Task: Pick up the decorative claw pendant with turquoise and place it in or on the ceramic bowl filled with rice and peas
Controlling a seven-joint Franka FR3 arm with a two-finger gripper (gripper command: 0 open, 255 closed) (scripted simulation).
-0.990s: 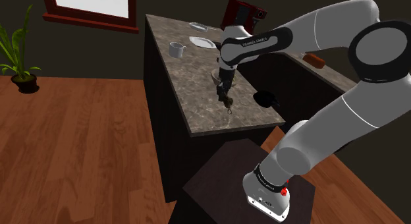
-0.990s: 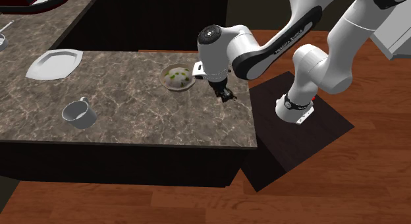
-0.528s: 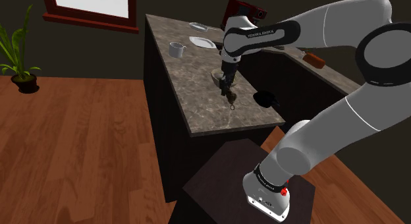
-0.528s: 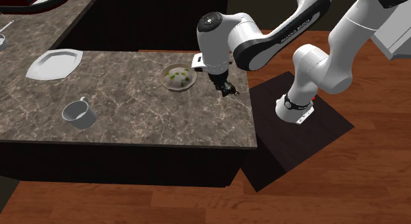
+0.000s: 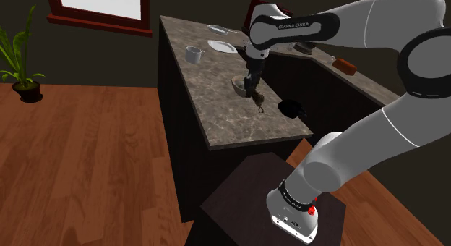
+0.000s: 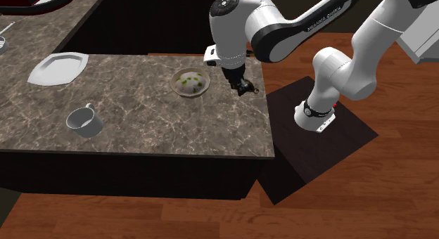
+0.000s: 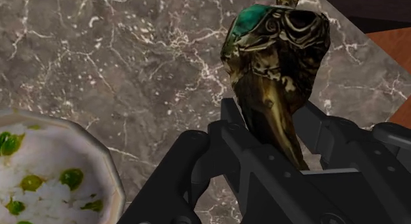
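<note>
— Pincer?
— My pincer (image 7: 273,127) is clamped on the claw pendant (image 7: 276,51). The narrow tip sits between the fingers. The cap, with its green stone, points away from me.
— Where is it?
— Held above the marbled bench (image 6: 141,136), just beside the bowl (image 6: 176,84) of rice and peas, on the side toward my stand. It is not over the bowl.
— Else?
— A mug (image 6: 83,120) and a white plate (image 6: 60,67), well apart along the bench.
</note>
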